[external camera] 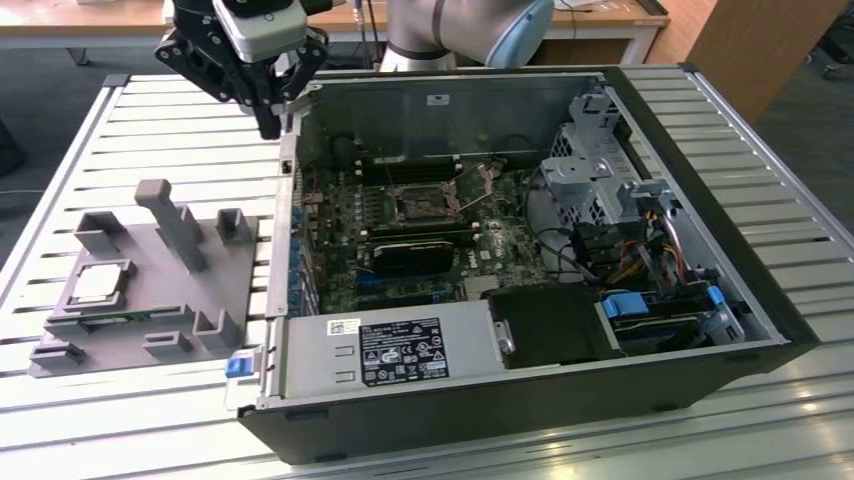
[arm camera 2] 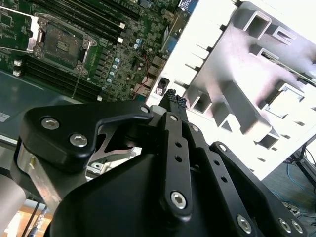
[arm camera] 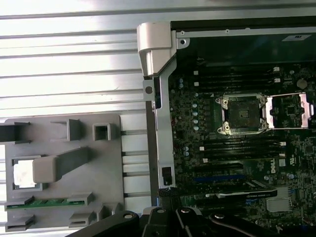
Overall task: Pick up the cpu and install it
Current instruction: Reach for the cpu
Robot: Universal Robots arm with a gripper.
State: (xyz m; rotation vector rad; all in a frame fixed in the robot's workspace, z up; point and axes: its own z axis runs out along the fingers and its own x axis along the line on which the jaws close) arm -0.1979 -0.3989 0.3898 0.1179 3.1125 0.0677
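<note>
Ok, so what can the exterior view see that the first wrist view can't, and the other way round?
The exterior view adds the robot's pale arm, the power supply and the drive cage. The first wrist view, looking straight down, adds the metal frame flipped open beside the socket. Both show the cpu lying in its grey tray, the socket and the gripper.

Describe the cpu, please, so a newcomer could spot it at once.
Find the open computer case on the slatted table; a grey tray with upright posts lies beside it, on the exterior view's left. The cpu sits in a square recess on the tray's side away from the case. It is the only flat silvery square there, beside plain grey posts and a green strip.
</note>
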